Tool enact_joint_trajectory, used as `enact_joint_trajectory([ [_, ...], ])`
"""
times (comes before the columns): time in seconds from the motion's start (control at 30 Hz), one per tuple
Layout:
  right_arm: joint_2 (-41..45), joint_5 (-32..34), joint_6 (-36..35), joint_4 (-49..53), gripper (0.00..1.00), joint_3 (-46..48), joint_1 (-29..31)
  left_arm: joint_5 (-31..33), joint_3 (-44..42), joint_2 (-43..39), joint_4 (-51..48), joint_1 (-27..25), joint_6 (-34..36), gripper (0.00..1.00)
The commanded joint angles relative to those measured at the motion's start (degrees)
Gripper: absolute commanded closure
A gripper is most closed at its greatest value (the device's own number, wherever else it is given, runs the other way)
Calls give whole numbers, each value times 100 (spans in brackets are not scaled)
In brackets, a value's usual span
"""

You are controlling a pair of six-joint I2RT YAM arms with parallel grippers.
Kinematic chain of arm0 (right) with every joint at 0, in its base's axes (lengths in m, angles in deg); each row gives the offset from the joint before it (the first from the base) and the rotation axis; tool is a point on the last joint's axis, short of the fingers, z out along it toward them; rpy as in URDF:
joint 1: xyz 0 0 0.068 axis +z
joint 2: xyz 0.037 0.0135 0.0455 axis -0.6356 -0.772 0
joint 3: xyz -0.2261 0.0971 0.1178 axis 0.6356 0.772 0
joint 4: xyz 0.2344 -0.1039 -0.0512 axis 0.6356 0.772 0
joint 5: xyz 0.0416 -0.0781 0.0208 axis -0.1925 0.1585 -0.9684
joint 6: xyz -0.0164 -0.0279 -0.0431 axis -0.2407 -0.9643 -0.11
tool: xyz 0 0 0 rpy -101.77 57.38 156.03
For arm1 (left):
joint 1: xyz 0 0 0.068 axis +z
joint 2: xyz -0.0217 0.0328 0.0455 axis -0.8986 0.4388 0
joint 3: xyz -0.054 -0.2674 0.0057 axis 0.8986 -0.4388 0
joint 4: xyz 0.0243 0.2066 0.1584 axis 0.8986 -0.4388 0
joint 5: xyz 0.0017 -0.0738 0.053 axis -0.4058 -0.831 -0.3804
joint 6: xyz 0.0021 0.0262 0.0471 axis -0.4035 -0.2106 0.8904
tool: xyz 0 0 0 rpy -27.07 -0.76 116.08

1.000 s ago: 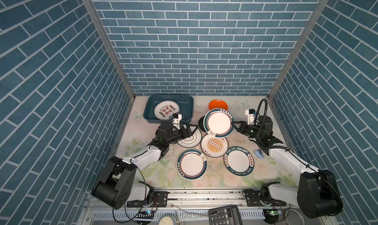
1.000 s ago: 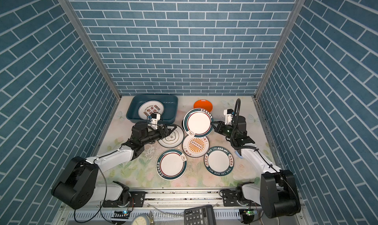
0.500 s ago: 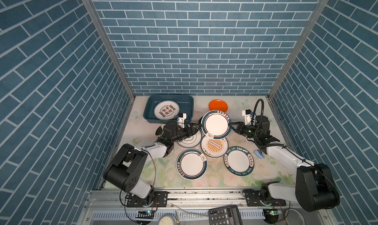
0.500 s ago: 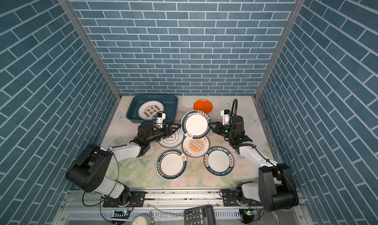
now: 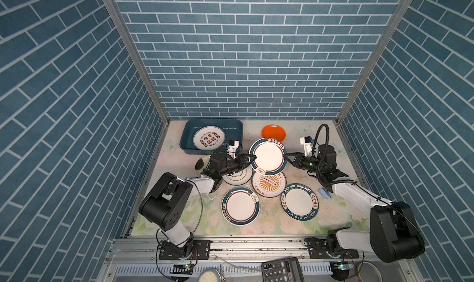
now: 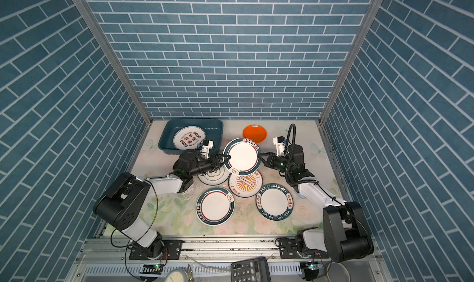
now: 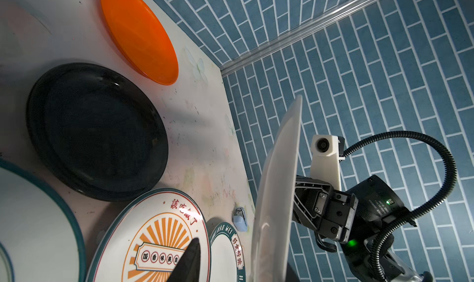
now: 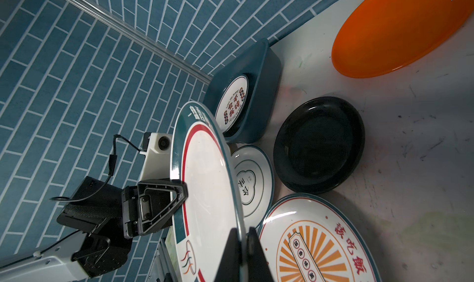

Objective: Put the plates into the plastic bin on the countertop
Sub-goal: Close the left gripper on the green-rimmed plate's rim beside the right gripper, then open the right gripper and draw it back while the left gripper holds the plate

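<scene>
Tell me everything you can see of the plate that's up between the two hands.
The raised plate is round and shallow, glossy white inside a teal rim with a thin red ring, white characters and a small steam emblem; its underside is plain white. It hangs tilted above the sunburst plate. The right hand pinches one edge; the left hand straddles the opposite edge, jaws not yet closed on it.
</scene>
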Motion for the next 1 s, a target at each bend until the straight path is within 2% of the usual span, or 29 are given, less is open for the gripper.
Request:
enact_joint_trajectory([
  [0.0, -39, -171, 59, -395, 100, -158, 68, -154, 297, 20, -237, -43, 256, 69],
  [0.03, -43, -140, 88, -382, 100, -168, 79, -154, 363, 1, -430, -44, 331, 76],
  [0.07, -33, -119, 94, -376, 100, -175, 100, -154, 417, -10, -589, -50, 394, 78],
  [0.17, -8, -100, 77, -419, 100, -166, 180, -139, 517, -75, -917, -46, 513, 80],
  [0.2, 1, -66, 77, -417, 100, -158, 191, -124, 538, -102, -984, -46, 540, 84],
  [0.27, 10, -25, 77, -414, 100, -137, 205, -84, 552, -145, -1081, -44, 549, 100],
  [0.6, 115, -14, -46, -399, 100, 25, 216, -2, 803, -351, -1690, -50, 695, 100],
  [0.67, 150, 4, -68, -397, 83, 63, 213, 83, 885, -446, -1979, -44, 790, 100],
  [0.83, 266, -61, -261, -109, 32, 71, 210, 303, 1175, -649, -2645, -42, 1148, 100],
  [0.87, 317, -41, -326, 4, 24, 55, 218, 352, 1262, -678, -2826, -37, 1236, 100],
  [0.97, 566, 67, -547, 300, 11, 84, 213, 516, 1533, -826, -3374, -26, 1542, 100],
])
